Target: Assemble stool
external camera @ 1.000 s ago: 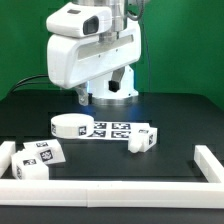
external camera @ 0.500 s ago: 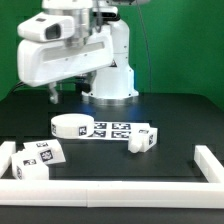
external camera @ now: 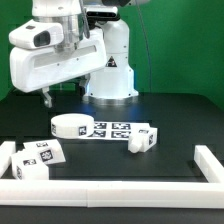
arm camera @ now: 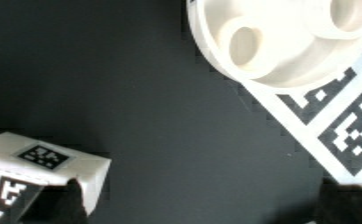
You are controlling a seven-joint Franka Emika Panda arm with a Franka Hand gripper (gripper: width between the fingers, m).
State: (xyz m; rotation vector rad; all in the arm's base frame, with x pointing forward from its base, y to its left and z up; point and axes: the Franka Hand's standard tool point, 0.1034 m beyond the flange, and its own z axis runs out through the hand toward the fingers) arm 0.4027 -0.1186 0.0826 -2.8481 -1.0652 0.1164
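Note:
The round white disc seat [external camera: 69, 126] lies flat on the black table, its right side touching the marker board [external camera: 109, 129]. One chunky tagged leg [external camera: 141, 140] lies at the marker board's right end. Two more legs [external camera: 40, 158] lie together at the exterior view's left. My gripper [external camera: 47, 98] hangs above the table, up and to the left of the seat, open and empty. In the wrist view the seat [arm camera: 281, 40] shows its round recesses. A leg [arm camera: 39, 168] lies by one fingertip [arm camera: 57, 205]. The gripper [arm camera: 199, 208] is over bare table.
Long white frame rails [external camera: 110, 189] border the table's front, with short side rails on the left [external camera: 5, 154] and right [external camera: 210, 160]. The robot's white base [external camera: 110, 85] stands behind the seat. The marker board's tags [arm camera: 343, 115] show next to the seat.
The arm has swung toward the exterior view's left and the gripper has moved left with it, from the right of the seat. The stool parts have not moved.

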